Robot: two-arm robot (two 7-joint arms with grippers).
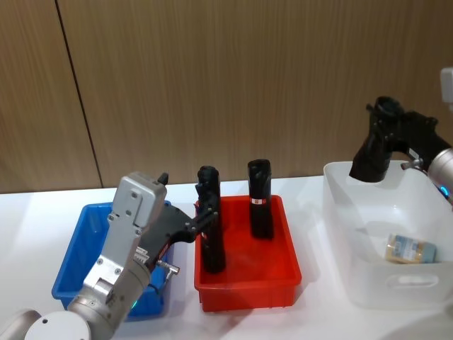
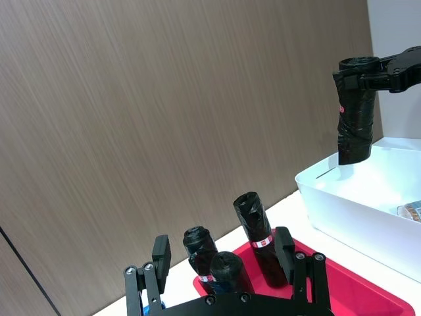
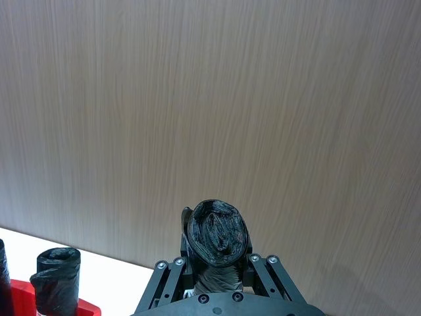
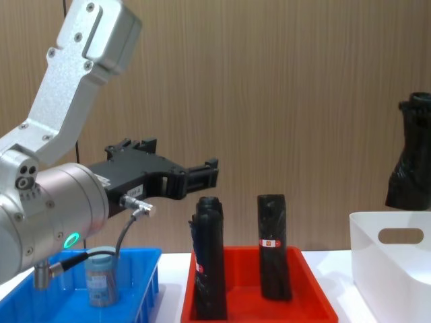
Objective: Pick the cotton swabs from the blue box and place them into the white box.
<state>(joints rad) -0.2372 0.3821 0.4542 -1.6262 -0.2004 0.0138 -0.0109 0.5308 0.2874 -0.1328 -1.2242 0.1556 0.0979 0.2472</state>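
Note:
One jar of cotton swabs stands upright in the blue box on the left. Above that box my left gripper is open and holds nothing, pointing toward the red bin. Another cotton swab jar lies on its side inside the white box on the right. Over the white box's rear left corner my right gripper is shut on the top of a black roll, which hangs clear of the box.
A red bin sits between the two boxes and holds upright black rolls. A wooden wall stands close behind the white table.

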